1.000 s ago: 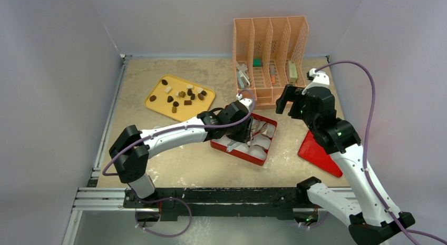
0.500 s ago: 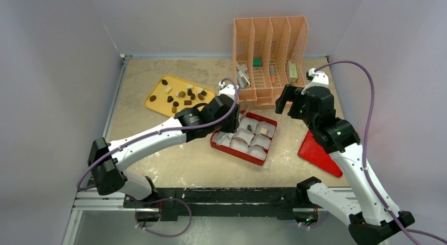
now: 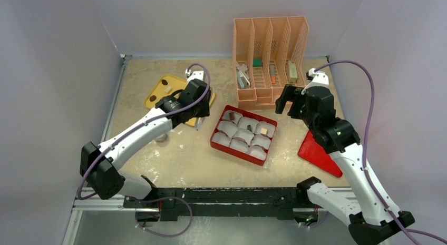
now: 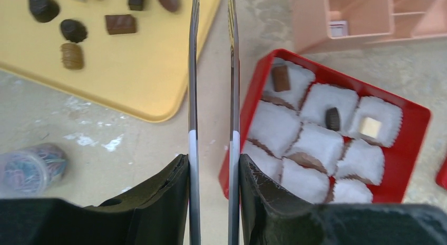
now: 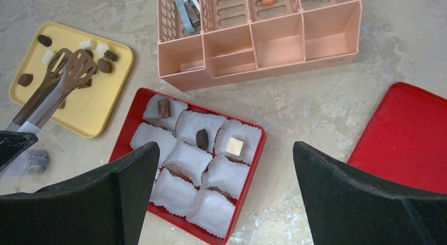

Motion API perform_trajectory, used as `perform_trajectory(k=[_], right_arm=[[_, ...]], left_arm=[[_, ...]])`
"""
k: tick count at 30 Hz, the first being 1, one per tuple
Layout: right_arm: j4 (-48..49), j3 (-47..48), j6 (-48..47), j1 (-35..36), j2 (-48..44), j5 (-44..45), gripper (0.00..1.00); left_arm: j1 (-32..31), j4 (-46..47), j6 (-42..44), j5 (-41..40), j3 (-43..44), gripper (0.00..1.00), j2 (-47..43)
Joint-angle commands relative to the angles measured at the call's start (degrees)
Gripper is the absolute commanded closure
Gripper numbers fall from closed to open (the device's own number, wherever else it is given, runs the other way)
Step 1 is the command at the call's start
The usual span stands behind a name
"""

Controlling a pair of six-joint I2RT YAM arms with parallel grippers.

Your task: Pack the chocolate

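Note:
The red box (image 3: pixel 232 153) holds white paper cups. Chocolate lies in three of them: a brown bar (image 4: pixel 280 78), a dark oval (image 4: pixel 332 118) and a cream square (image 4: pixel 371 127). Several more pieces of chocolate (image 5: pixel 104 65) lie on the yellow tray (image 3: pixel 153 95). My left gripper (image 4: pixel 211 158) is shut on metal tongs (image 4: pixel 193 71), held between the tray and the box. The tongs' slotted tips (image 5: pixel 74 66) hang over the tray's edge with nothing showing between them. Right of the box, my right gripper (image 5: pixel 224 145) hangs open and empty.
A peach desk organizer (image 3: pixel 269 50) with small items stands behind the box. A flat red lid (image 3: pixel 316 153) lies at the right under the right arm. A small clear tub of colourful bits (image 3: pixel 161 137) sits near the tray's front corner, under the left arm.
My left arm has swung from over the red box back to the left, toward the yellow tray, taking the tongs with it. The box is now uncovered and shows the brown bar in its far-left cup.

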Motion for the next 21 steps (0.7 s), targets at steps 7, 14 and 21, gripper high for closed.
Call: perform_trajectory(k=[7,14,21], right_arm=[[2.10,-0.87,-0.17,-0.20,-1.23,-0.43,0.01],[2.52,-1.18,-0.47,-0.14,-1.19,-0.36,0.01],[2.71,-1.16,-1.12,-0.16,-0.66,0.02,0.01]], left_arm=[[6.82,3.86,1.41,0.31,-3.79,0.65,1.83],[7.84,6.87,2.54,1.47,-5.01,0.64,4.55],[9.62,8.34,2.89,1.84,-5.29,0.63,7.82]])
